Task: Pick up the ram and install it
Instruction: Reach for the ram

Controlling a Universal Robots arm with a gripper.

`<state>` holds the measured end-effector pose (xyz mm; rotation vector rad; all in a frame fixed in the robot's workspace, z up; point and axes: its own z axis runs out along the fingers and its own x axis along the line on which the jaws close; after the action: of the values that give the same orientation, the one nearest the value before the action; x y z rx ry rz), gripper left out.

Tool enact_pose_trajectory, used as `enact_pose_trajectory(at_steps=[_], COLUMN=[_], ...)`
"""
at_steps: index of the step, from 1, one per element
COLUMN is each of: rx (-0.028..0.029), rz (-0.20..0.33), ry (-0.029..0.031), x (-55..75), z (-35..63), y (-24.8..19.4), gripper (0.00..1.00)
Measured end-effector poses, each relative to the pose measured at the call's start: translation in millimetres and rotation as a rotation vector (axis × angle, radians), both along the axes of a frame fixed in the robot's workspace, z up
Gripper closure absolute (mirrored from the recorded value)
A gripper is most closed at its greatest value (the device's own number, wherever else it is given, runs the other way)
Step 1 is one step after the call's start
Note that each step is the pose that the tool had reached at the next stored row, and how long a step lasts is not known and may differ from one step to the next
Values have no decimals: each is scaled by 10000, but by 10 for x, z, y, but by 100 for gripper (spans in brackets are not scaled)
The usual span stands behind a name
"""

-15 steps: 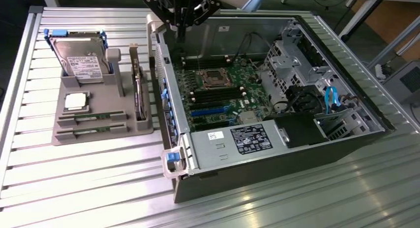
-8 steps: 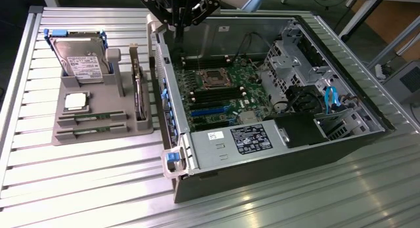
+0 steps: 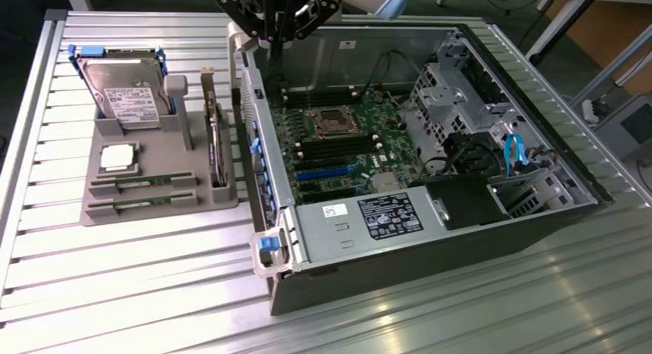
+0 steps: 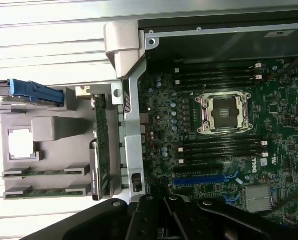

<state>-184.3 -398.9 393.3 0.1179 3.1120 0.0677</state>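
Note:
Two ram sticks lie side by side in the slots of a grey holder tray (image 3: pixel 102 152): the ram (image 3: pixel 143 183) and its twin (image 3: pixel 140 205), both thin and green. In the wrist view they are the ram (image 4: pixel 42 173) and the twin (image 4: pixel 42 191). My gripper (image 3: pixel 275 32) hangs high over the back wall of the open computer case (image 3: pixel 428 247), well away from the tray. Its dark linkages (image 4: pixel 164 217) sit over the case's edge. It is shut, and I see nothing between the fingers. The motherboard's black memory slots (image 4: pixel 221 145) flank the empty processor socket (image 4: pixel 224 112).
The tray also carries a silver hard drive (image 3: pixel 124 94) in a blue-edged bracket, a processor chip (image 3: pixel 117 157) and an upright green expansion card (image 3: pixel 215 144). Inside the case are a power supply (image 3: pixel 382 217), a drive cage (image 3: pixel 459 87) and blue cables (image 3: pixel 512 152). Ribbed metal tabletop (image 3: pixel 122 293) surrounds everything.

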Motion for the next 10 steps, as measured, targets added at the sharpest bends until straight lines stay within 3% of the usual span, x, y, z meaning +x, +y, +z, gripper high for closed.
enact_pose_trajectory(at_steps=[10], rx=[-1], rz=[0], ry=[1], x=[-30], z=[0], y=[0], gripper=[90])
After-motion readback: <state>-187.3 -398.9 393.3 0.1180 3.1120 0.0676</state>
